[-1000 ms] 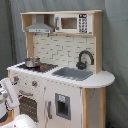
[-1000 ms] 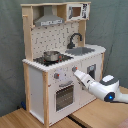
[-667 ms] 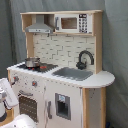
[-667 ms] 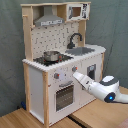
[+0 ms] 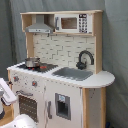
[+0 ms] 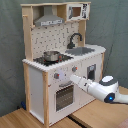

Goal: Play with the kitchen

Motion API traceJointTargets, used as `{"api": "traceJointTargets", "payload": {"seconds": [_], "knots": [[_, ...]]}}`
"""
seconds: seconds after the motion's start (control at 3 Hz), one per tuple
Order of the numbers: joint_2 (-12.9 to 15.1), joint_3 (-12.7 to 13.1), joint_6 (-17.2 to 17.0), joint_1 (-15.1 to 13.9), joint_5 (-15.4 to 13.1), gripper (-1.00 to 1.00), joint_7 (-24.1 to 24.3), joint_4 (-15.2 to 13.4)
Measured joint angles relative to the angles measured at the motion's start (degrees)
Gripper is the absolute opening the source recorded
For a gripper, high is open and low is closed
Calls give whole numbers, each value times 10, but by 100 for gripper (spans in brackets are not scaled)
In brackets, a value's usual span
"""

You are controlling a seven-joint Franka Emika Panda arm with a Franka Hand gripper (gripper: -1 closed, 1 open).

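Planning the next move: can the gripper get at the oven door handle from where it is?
Probably yes. In the second exterior view the gripper sits at the kitchen front by the knobs, with the oven door handle just below and nothing between them.

One toy kitchen point(image 5: 60, 90) stands in both exterior views. On it: one hood point(image 5: 40, 26), one microwave point(image 5: 72, 23), one faucet point(image 5: 85, 59), one sink point(image 5: 74, 73), one stovetop point(image 5: 37, 66) carrying one metal pot point(image 5: 32, 62). The front panel shows two grey knobs with red marks point(image 6: 56, 76), one oven door point(image 6: 64, 96) and one cupboard door point(image 5: 62, 106). One robot arm point(image 6: 97, 90) is present.
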Motion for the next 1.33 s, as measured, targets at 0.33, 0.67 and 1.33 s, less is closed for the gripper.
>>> {"api": "traceJointTargets", "payload": {"seconds": [0.33, 0.67, 1.33], "knots": [[0, -7, 2, -5, 0, 100, -67, 9], [0, -10, 12, -15, 0, 100, -127, 17], [0, -19, 42, -55, 0, 100, -248, 39]]}}
